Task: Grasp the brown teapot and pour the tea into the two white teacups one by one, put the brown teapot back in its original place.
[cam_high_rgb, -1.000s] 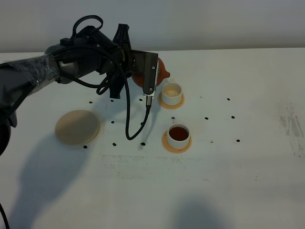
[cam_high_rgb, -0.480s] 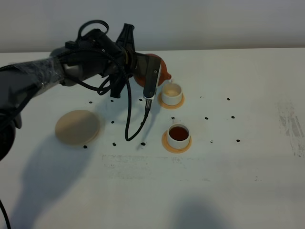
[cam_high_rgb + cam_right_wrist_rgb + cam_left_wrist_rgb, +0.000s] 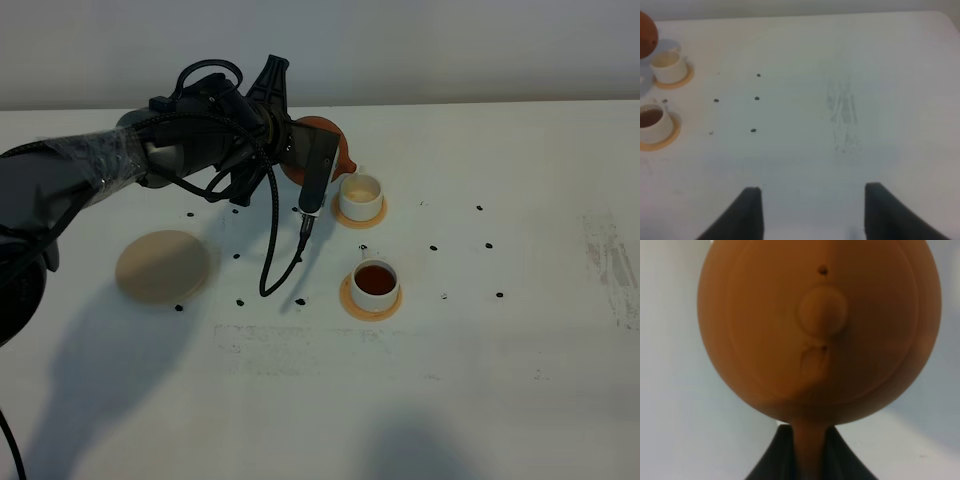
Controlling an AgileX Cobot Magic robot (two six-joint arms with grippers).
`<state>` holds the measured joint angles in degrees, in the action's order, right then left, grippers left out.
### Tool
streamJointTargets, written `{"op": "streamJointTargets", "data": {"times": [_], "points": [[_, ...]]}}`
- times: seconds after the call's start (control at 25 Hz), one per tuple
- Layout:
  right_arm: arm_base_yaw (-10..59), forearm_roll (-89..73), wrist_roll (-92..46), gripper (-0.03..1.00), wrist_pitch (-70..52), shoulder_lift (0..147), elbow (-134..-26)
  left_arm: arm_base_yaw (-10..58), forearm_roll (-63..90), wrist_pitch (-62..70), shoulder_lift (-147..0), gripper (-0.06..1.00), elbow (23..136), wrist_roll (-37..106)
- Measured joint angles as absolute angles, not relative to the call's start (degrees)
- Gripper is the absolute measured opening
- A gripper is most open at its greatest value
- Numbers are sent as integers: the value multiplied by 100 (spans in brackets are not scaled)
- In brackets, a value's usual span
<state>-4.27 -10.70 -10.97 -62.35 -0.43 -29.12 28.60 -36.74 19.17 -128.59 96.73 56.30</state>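
My left jaws are pinching the teapot (image 3: 335, 145), its spout tilted just over the far cup (image 3: 361, 197). The near cup (image 3: 375, 298) holds tea (image 3: 375, 279), and my right jaws are spread wide.

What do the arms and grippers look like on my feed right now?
The left arm is black, and its rear section is wrapped in greyish film. Black cables loop over the wrist, and one hangs down from a dark, boxy camera module. The left gripper and right gripper both have plain black, wedge-shaped fingers. No markings are visible.
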Motion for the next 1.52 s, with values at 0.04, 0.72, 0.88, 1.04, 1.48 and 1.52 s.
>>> {"op": "streamJointTargets", "data": {"times": [0.04, 0.72, 0.88, 1.04, 1.48, 1.52], "points": [[-427, -1070, -1097, 44, -6235, -43, -2912, 2860, -3695, 1896, -12859, 12, 9673, 5630], [-427, -1070, -1097, 44, -6235, -43, -2912, 2924, -4580, 1615, -12945, 12, 9673, 5475], [-427, -1070, -1097, 44, -6235, -43, -2912, 2948, -4848, 1595, -12945, 12, 9673, 5465], [-427, -1070, -1097, 44, -6235, -43, -2912, 2995, -5039, 1520, -12945, 12, 9673, 5464], [-427, -1070, -1097, 44, -6235, -43, -2912, 3038, -5620, 1436, -12945, 12, 9673, 5377], [-427, -1070, -1097, 44, -6235, -43, -2912, 3038, -5635, 1436, -12945, 12, 9673, 5368]]}}
